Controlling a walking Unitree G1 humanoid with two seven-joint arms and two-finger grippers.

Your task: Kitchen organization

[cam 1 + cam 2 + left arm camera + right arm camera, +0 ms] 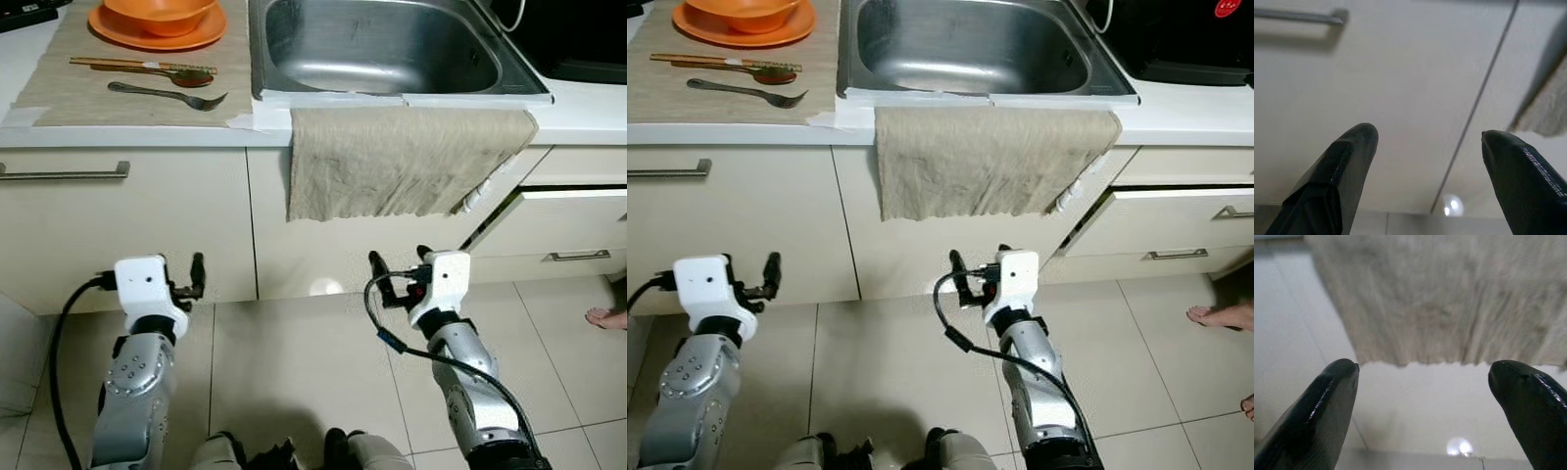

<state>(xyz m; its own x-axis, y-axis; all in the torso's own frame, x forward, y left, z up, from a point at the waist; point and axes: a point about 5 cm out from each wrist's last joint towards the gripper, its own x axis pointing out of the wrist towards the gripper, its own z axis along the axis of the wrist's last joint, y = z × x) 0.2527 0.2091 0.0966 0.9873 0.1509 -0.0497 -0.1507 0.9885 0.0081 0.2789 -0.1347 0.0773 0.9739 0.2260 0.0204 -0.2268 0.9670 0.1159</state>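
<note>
Kitchen counter [588, 116], pale and long, runs across the scene well above and beyond both pairs of black fingers, with cream cabinet doors [127, 230] beneath it directly ahead of the fingertips. Set into the counter is a steel sink [382, 49], up past the right gripper's fingers. A beige cloth [407, 162] hangs over the counter edge in front of the sink, its ragged lower hem above and just beyond the right gripper [397, 262]; in the right wrist view the cloth [1449, 298] spans the gap between the two fingers [1322, 406], which stand wide apart and hold nothing. To the outer side of the right fingers a drawer [568, 230] stands pulled partly out. A woven placemat [137, 73] lies on the counter high above the left gripper [196, 274], carrying an orange plate [118, 31] with an orange bowl [162, 12] on it, then chopsticks [137, 65], a spoon [181, 76] and a fork [171, 94] nearer the counter edge. The left fingers [1347, 166] are likewise spread and empty, aimed at the cabinet door, with a metal handle [1298, 17] beyond them. A person's bare foot [607, 316] rests on the tiled floor [294, 372] far out past the right fingers.
</note>
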